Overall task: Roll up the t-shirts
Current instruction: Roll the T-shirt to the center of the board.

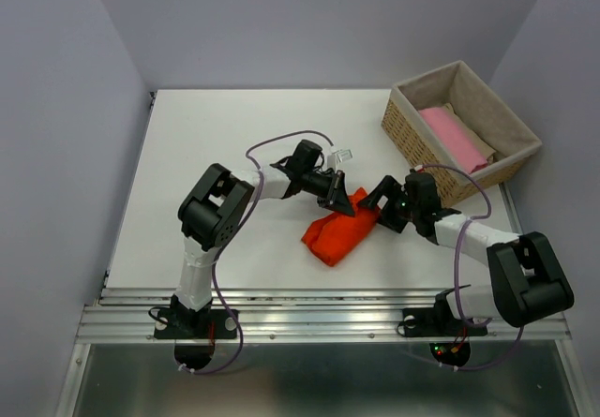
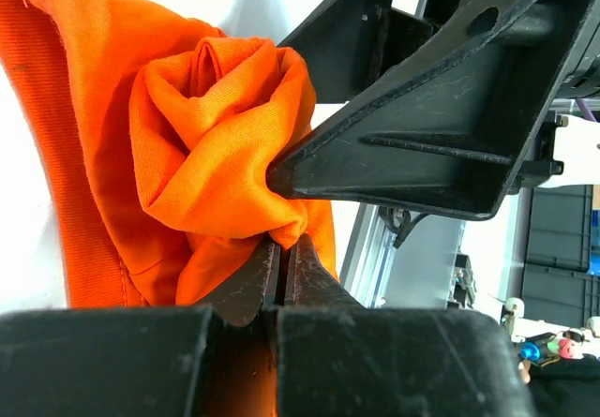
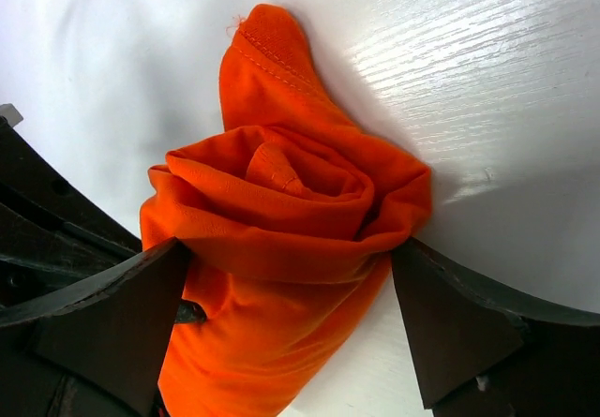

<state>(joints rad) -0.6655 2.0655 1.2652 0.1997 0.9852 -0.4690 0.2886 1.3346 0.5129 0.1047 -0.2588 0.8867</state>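
I see the orange t-shirt [image 1: 337,237] lying on the white table [image 1: 216,155], near the middle, between my two arms. One end of it is rolled up tight, like a little rose, and the rest lies flat toward the near edge.

My right gripper [image 3: 291,286] has its jaws spread wide around the rolled end. One finger [image 3: 112,314] touches the roll on one side and the other finger touches it on the other side, but the roll is not yet gripped between them.

My left gripper [image 2: 283,244] has its jaws pressed together, with only a thin dark line between them. The tips touch the cloth just under the roll. I cannot tell if any cloth is caught in there.

The two grippers meet at the roll, very close together.

At the far right corner sits a wicker basket [image 1: 412,141]. A pink t-shirt [image 1: 452,136] lies inside it, with a beige one [image 1: 483,143] just beside it
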